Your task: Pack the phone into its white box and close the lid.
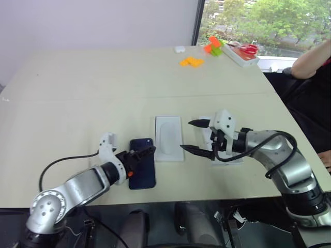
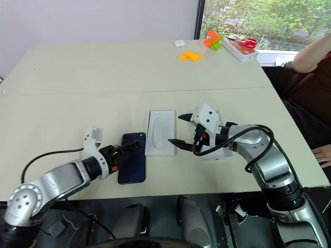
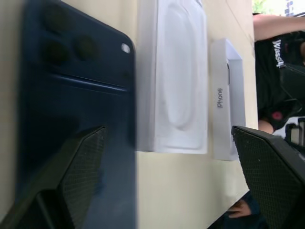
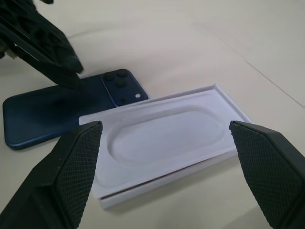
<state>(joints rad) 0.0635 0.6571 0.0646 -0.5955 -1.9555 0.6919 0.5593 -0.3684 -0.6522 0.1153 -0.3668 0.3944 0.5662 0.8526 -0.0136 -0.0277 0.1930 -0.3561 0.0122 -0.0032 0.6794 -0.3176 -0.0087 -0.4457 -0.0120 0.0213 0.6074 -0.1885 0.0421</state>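
— While it lies flat, back up, on the pale matte table point(image 1: 103, 82), what does the dark navy slim smartphone with its glossy back point(image 1: 142, 163) look like?
— A thin rounded-corner slab; the lens cluster sits in the corner farthest from the robot. It rests near the table's front edge, just beside the flat white moulded insert with an oval recess point(image 1: 169, 137), on that insert's left.
— And the left gripper point(image 2: 129, 150)?
— Its two black wedge-shaped fingers, cross-hatched on the pads, stand spread wide over the phone, holding nothing.
— What is past the insert?
— A shallow white rectangular cardboard box part point(image 3: 227, 98) with "iPhone" printed on its side wall, lying just right of the insert. I cannot tell whether it is the tray or the lid.
— The right gripper point(image 1: 196, 136)?
— Also gaping wide and empty, hovering over the insert's right edge, in front of that box part.
— Anything farther out?
— Orange and green plastic blocks point(image 1: 192, 61) near the far edge, and a person's bare forearm point(image 1: 310, 59) at the right.
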